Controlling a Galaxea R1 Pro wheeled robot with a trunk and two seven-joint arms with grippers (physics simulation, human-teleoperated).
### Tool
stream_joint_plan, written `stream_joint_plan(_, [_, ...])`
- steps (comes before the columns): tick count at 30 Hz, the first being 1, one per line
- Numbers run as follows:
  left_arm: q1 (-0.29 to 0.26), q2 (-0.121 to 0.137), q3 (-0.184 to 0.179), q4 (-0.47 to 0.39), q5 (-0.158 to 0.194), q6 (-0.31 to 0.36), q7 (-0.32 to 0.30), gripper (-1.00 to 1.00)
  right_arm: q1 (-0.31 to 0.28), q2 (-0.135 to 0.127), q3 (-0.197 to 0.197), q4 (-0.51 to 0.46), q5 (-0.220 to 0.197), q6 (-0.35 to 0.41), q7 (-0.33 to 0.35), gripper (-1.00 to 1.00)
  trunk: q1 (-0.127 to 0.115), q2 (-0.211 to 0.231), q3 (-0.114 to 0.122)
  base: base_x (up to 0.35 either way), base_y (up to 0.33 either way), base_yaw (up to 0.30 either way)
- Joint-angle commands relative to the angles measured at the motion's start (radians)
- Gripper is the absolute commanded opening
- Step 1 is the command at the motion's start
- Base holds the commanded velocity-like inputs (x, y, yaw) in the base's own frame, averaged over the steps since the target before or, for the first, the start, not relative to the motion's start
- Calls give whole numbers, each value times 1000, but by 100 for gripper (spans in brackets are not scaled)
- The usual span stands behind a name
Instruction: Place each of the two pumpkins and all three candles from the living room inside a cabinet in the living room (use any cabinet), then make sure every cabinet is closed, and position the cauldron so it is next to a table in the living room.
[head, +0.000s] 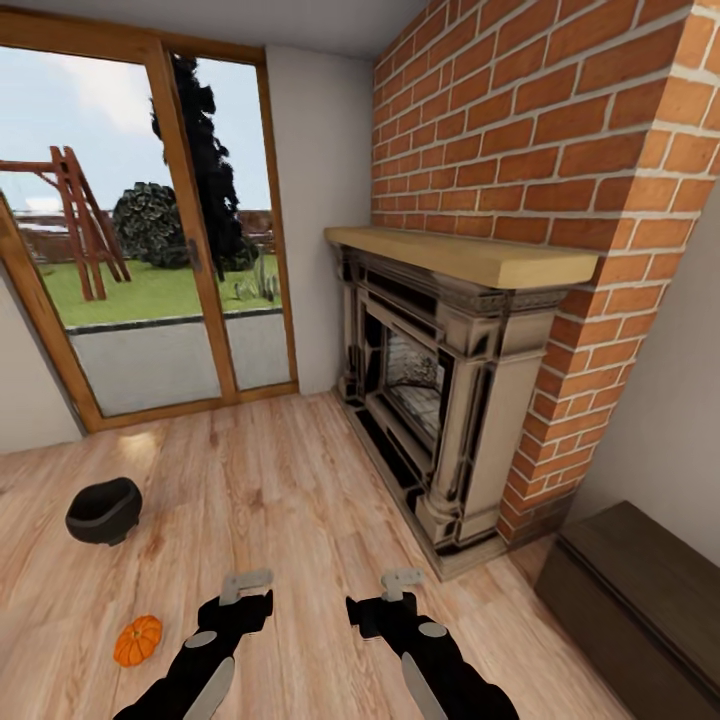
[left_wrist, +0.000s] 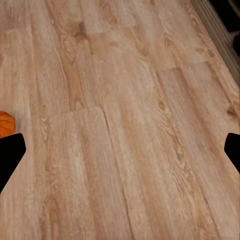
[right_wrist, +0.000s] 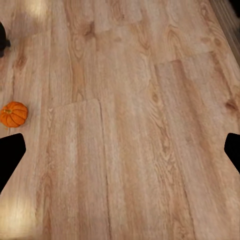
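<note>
A living room with a pale wood plank floor (head: 290, 500), seen from the robot's head camera. Two black arms reach in from the 6 o'clock edge. The left gripper (head: 246, 585) and the right gripper (head: 400, 583) hover side by side above bare floor, well apart from each other, each holding nothing. In both wrist views the finger tips sit at opposite edges of the picture with open floor between them, so both sets of fingers are spread wide.

One small ribbed orange pumpkin (head: 138, 640) sits on the floor at about 8 o'clock, just to the left of the left arm. It also appears in the right wrist view (right_wrist: 13, 114). A round black cauldron (head: 104, 510) stands on the floor at about 9 o'clock, beyond the pumpkin and apart from it.

At 4 o'clock, the end of a low dark-brown cabinet (head: 640, 590) rests against the wall, its front shut. A brick fireplace (head: 450, 400) with a pale wooden mantel fills the 2 o'clock side. A wood-framed glass door (head: 150, 250) at 10 o'clock looks out on a lawn.
</note>
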Motion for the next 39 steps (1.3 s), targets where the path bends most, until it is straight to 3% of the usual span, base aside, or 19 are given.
stream_joint_plan(1, [-1,1,-4,-2,8,2,9,100,-1,-1,3,-2,-11,3,-9,100,1,-1,-1,300,0,24])
stream_joint_plan(24, [-1,1,2,20,7,5,6,100,0,4,25,-3,-10,2,-19,100,1,-1,-15,307,0,82])
stream_joint_plan(32, [-1,1,2,24,8,5,5,100,1,1,94,-3,-5,2,-26,100,1,-1,-16,289,72,15])
stream_joint_plan(39, [-1,1,2,25,8,5,4,100,1,1,99,-4,-9,0,-31,100,1,-1,-16,264,186,79])
